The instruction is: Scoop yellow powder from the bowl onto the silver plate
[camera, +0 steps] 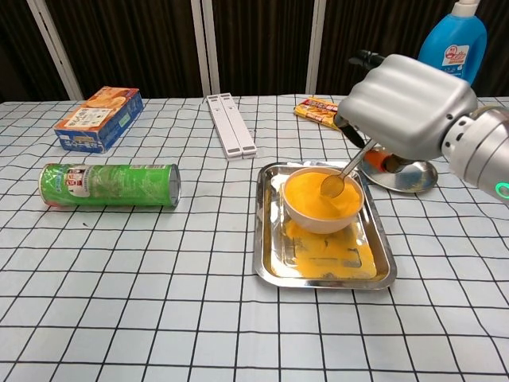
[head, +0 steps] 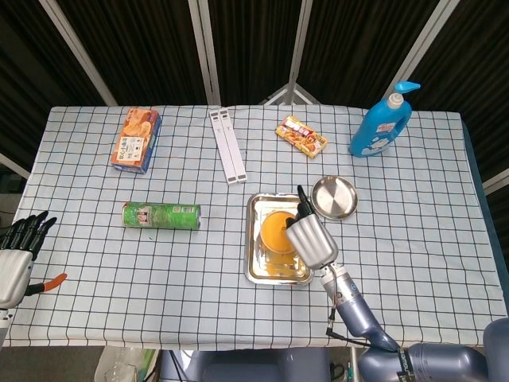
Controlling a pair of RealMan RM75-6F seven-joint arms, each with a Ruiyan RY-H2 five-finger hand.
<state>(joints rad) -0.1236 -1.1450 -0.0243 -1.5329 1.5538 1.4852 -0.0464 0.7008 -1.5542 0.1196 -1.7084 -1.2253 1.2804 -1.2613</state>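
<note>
A white bowl (camera: 318,208) full of yellow powder (head: 274,231) stands in the rectangular silver tray (camera: 270,259). Loose yellow powder lies on the tray floor in front of the bowl. My right hand (camera: 406,103) hovers above the bowl's right side and grips a metal spoon (camera: 340,173); the spoon's tip rests on the powder near the bowl's middle. In the head view this right hand (head: 308,239) covers the bowl's right part. A round silver plate (camera: 415,177) lies just right of the tray, behind the hand. My left hand (head: 16,243) stays at the table's left edge, holding nothing.
A green chip can (camera: 111,185) lies on its side at the left. At the back are a blue and orange box (camera: 99,118), a white strip (camera: 231,135) and a snack packet (camera: 322,111). A blue bottle (camera: 453,40) stands back right. The orange tip at my left hand is its thumb.
</note>
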